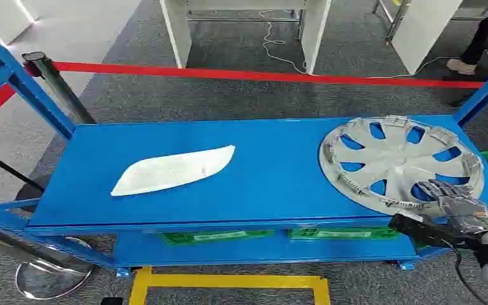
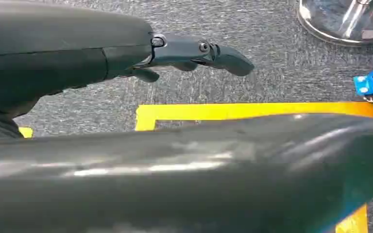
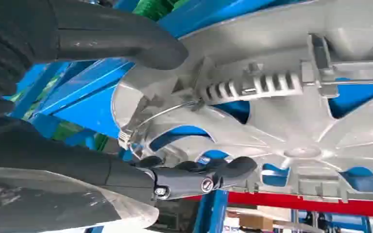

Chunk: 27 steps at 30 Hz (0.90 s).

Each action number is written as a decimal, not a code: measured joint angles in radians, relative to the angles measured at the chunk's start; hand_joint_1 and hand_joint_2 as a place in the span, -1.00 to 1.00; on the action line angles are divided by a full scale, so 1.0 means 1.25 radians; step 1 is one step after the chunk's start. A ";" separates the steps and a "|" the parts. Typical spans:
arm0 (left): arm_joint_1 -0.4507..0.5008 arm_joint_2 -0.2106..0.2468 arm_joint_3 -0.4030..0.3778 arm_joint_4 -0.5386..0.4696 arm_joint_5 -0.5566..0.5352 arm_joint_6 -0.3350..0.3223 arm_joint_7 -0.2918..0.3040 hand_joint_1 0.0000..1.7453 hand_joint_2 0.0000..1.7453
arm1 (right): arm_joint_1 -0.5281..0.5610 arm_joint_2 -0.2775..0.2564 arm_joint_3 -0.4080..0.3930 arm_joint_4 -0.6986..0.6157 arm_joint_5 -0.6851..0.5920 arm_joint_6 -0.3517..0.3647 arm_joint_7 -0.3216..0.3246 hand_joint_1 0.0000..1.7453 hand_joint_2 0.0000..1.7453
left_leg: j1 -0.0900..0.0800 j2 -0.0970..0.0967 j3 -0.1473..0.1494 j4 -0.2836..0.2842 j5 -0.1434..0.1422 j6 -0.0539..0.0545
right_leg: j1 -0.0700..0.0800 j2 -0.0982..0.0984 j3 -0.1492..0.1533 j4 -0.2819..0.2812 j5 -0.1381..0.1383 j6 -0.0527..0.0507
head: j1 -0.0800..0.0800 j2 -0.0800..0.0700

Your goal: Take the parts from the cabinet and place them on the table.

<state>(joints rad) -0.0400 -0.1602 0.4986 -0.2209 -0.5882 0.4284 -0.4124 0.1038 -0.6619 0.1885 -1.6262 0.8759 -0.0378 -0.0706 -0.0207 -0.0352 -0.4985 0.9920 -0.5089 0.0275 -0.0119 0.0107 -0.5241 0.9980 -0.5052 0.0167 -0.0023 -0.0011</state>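
Head view: a white curved part (image 1: 175, 169) lies on the blue table (image 1: 273, 171), apparently already delivered; the right hand (image 1: 452, 202) is open over the near rim of a silver wheel cover (image 1: 399, 162) resting at the table's right end.

Left wrist view: the left hand (image 2: 194, 56) hangs over grey floor, fingers extended, holding nothing.

Right wrist view: thumb and fingers (image 3: 209, 174) are spread apart over the cover's rim.

On the blue table (image 1: 273, 184) lie two parts: one silver wheel cover (image 1: 399, 162) near its right edge and one white curved panel (image 1: 173, 169) toward its left edge.
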 joint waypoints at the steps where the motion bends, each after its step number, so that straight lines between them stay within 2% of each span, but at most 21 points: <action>1: 0.000 -0.001 0.000 0.000 -0.001 0.000 0.000 -1.00 -1.00 | -0.001 0.000 0.000 -0.001 0.008 -0.004 0.002 -1.00 1.00 | 0.000 0.000 0.000 0.000 0.000 0.000 | 0.000 0.000 0.000 0.000 0.000 0.000 | 0.000 0.000; 6: 0.000 -0.004 0.000 0.000 -0.005 0.000 0.000 -1.00 -1.00 | -0.008 0.005 0.003 -0.008 0.074 -0.071 0.006 -1.00 1.00 | 0.000 0.000 0.000 0.000 0.000 0.000 | 0.000 0.000 0.000 0.000 0.000 0.000 | 0.000 0.000; 9: 0.000 -0.006 0.000 0.000 -0.009 0.000 0.000 -1.00 -1.00 | -0.010 0.025 0.005 -0.016 0.096 -0.115 0.001 -1.00 1.00 | 0.000 0.000 0.000 0.000 0.000 0.000 | 0.000 0.000 0.000 0.000 0.000 0.000 | 0.000 0.000; 10: 0.000 -0.006 0.001 0.000 -0.009 0.000 0.000 -1.00 -1.00 | -0.010 0.036 0.006 -0.020 0.095 -0.125 -0.002 -1.00 -1.00 | 0.000 0.000 0.000 0.000 0.000 0.000 | 0.000 0.000 0.000 0.000 0.000 0.000 | 0.000 0.000; 16: 0.000 -0.010 0.001 0.000 -0.015 0.000 0.000 -1.00 -1.00 | -0.010 0.092 0.016 -0.036 0.087 -0.159 -0.011 -1.00 -1.00 | 0.000 0.000 0.000 0.000 0.000 0.000 | 0.000 0.000 0.000 0.000 0.000 0.000 | 0.000 0.000; 24: -0.001 -0.010 0.001 0.000 -0.015 0.000 0.000 -1.00 -1.00 | -0.011 0.128 0.026 -0.042 0.082 -0.158 -0.013 -1.00 -1.00 | 0.000 0.000 -0.001 0.000 0.000 0.000 | 0.000 0.000 0.000 0.000 0.000 0.000 | 0.000 0.000; 27: -0.001 -0.010 0.001 0.001 -0.016 0.000 0.000 -1.00 -1.00 | -0.011 0.136 0.033 -0.047 0.040 -0.134 -0.030 -1.00 -1.00 | 0.000 0.000 -0.001 0.000 0.000 0.000 | 0.000 0.000 0.000 0.000 0.000 0.000 | 0.000 0.000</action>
<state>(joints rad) -0.0409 -0.1732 0.4997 -0.2201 -0.6088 0.4284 -0.4124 0.0903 -0.4914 0.2296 -1.6846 0.9256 -0.2049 -0.1076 -0.0206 -0.0352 -0.4992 0.9917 -0.5088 0.0274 -0.0118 0.0107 -0.5243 0.9980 -0.5053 0.0168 -0.0019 -0.0011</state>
